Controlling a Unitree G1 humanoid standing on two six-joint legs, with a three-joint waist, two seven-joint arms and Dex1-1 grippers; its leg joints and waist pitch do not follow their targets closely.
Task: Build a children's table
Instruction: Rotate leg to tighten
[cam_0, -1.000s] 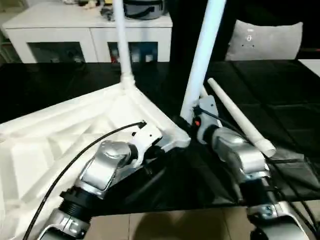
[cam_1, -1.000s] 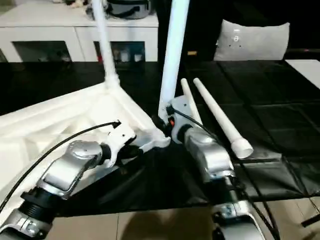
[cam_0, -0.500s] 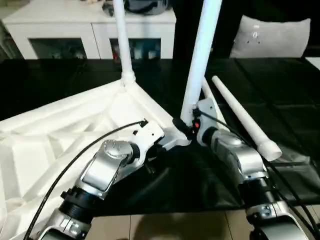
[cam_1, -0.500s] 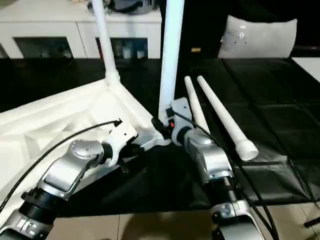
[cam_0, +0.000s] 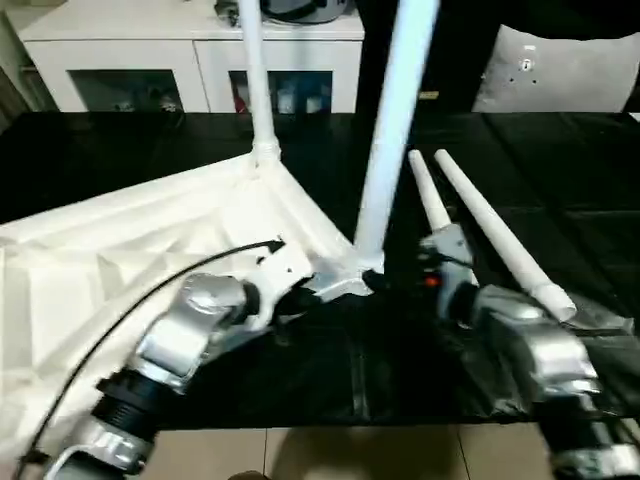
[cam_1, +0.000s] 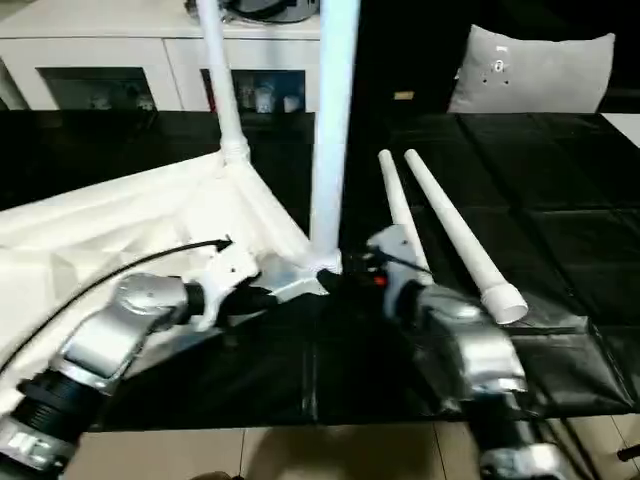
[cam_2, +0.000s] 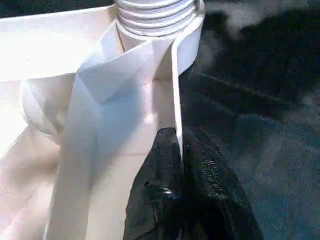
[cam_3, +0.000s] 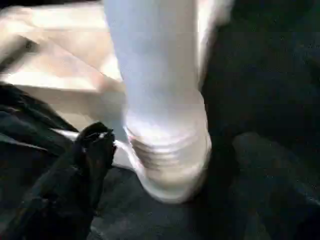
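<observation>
Change: right gripper (cam_0: 385, 283) has let go of the near leg (cam_0: 388, 130) and backed off to the right; a second ago it sat against the leg's base. Camera has shifted too.
Table top (cam_0: 110, 260): upside down on the black surface (cam_0: 560, 170), ribs up, taking up the left half.
Left gripper (cam_2: 179, 165): pinched shut on the top's thin side wall, just beside the near corner socket (cam_2: 157, 20).
Far leg (cam_0: 255, 80): upright in the far corner socket.
Near leg: upright, threaded base seated in the near corner socket (cam_3: 167, 150).
Right gripper fingers: spread.
Spare legs (cam_0: 490, 230): two lying side by side, right of the near leg, running near to far.
Open room: bare black surface at far right and along the near edge.
Far edge: white cabinet (cam_0: 190, 60); grey cushion (cam_0: 560, 75) at far right.
</observation>
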